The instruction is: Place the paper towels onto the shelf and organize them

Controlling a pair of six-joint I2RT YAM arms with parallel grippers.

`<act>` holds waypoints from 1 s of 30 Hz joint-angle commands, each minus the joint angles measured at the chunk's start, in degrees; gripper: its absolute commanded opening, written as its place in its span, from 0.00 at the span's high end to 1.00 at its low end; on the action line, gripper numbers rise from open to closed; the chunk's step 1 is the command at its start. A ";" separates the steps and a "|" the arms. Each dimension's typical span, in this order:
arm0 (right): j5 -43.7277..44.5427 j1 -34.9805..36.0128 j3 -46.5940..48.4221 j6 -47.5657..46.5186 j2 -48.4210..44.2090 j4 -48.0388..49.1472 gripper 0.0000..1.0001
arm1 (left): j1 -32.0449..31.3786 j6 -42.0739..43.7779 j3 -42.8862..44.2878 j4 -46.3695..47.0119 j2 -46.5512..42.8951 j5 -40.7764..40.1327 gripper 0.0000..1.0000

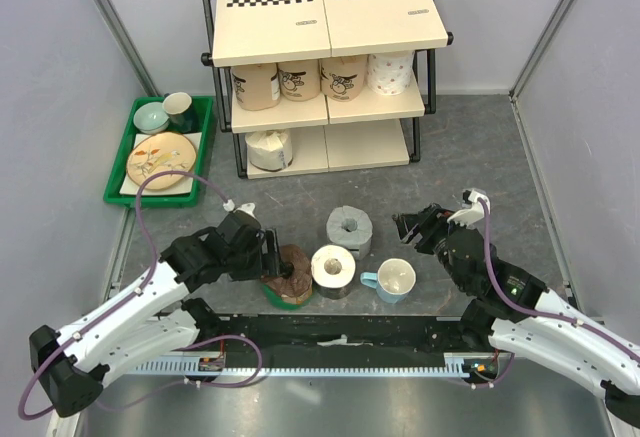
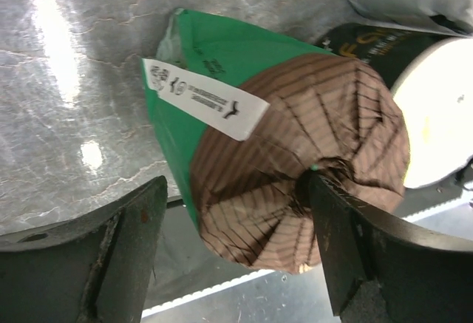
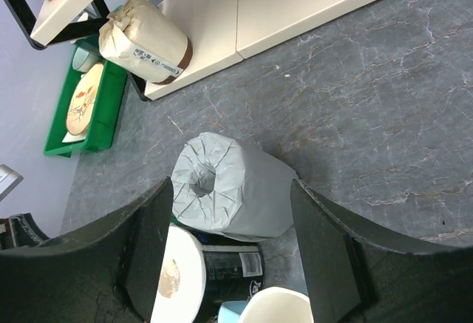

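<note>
My left gripper point(image 1: 275, 257) straddles the brown roll point(image 2: 318, 131), jaws apart (one finger touches its core). My right gripper point(image 1: 408, 225), jaws also apart, holds nothing near the grey roll point(image 3: 236, 190).

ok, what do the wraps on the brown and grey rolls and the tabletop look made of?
Brown roll: probably thin matte paper, pleats gathered into the core, printed pinstripes. Grey roll: also paper-like, matte, crinkled tucks at its core. Tabletop: grey marble look, veined, glossy glare spots; could be stone or laminate.
</note>
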 commanded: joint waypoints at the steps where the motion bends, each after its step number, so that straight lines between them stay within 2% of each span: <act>1: 0.69 0.21 0.98 -0.27 -0.30 -0.24 0.27 | -0.53 -3.31 -1.03 1.96 0.63 -3.74 0.20; 3: 0.86 0.29 2.03 -0.98 0.14 -0.42 0.27 | -0.44 -3.48 -1.38 2.49 1.15 -4.70 0.22; 6: 1.04 0.21 2.83 -1.59 1.02 -0.94 0.26 | -0.53 -3.75 -1.65 3.37 1.85 -5.67 0.33; 7: 0.95 0.21 3.27 -1.68 1.37 -1.03 0.25 | -0.62 -3.75 -1.73 3.63 2.03 -5.67 0.41; 10: 0.87 0.21 3.27 -1.51 1.55 -1.12 0.25 | -0.62 -3.57 -2.17 4.86 3.09 -5.23 0.55; 13: 0.78 0.21 2.83 -1.07 1.37 -1.12 0.25 | -0.71 -3.66 -2.17 6.09 3.44 -4.53 0.67; 19: 0.34 0.29 1.95 0.07 1.20 -1.12 0.25 | -0.62 -3.57 -0.16 7.41 1.16 -6.81 0.71; 24: 0.08 0.21 1.95 0.16 1.64 -1.12 0.25 | -0.71 -2.79 2.74 8.99 -0.78 -15.24 0.71; 28: -0.01 0.29 1.60 0.43 1.37 -1.21 0.25 | -0.71 -1.29 4.59 12.76 -0.08 -20.61 0.71; 30: -0.19 0.21 1.43 0.43 1.29 -1.21 0.25 | -0.71 0.20 4.24 17.85 0.98 -21.84 0.71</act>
